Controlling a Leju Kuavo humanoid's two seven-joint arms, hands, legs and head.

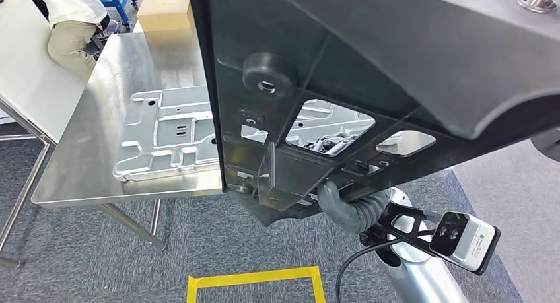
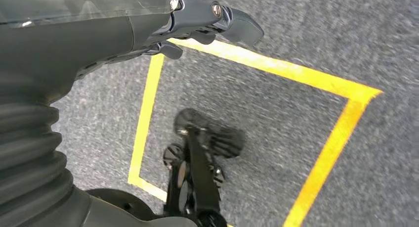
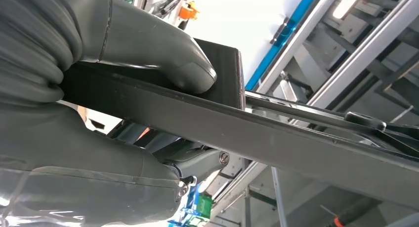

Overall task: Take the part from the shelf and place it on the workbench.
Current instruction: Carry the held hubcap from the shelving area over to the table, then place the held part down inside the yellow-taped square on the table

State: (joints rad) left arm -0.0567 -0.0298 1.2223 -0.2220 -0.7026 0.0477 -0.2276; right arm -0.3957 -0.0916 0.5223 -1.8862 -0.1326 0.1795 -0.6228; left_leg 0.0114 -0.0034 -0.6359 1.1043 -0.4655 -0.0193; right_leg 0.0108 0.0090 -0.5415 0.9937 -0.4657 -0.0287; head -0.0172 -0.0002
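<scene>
From the head view, the large black part (image 1: 370, 72) was already off the shelf and held up in the air, close to the camera, tilted and covering much of the right and centre of the scene. The right hand (image 1: 343, 201) gripped its lower edge from beneath. Beyond and to the left stood the steel workbench (image 1: 79, 171), with a pressed silver metal panel (image 1: 168, 134) lying flat on it, partly seen through the part's cut-outs. A person (image 1: 69, 19) stood at the far left by another table, and a cardboard box (image 1: 165, 12) sat at the bench's far end. So the taking looked done; the carrying across and the setting down on the bench appeared to be left.

In the left wrist view, the left hand (image 2: 197, 24) hung over grey carpet marked with a yellow tape outline (image 2: 276, 68). Its fingers looked nearly straight, with nothing in them.

In the right wrist view, the right hand's thick thumb (image 3: 163, 54) pressed on one face of the part's edge while the rest of the hand clamped the other side, a firm hold.
</scene>
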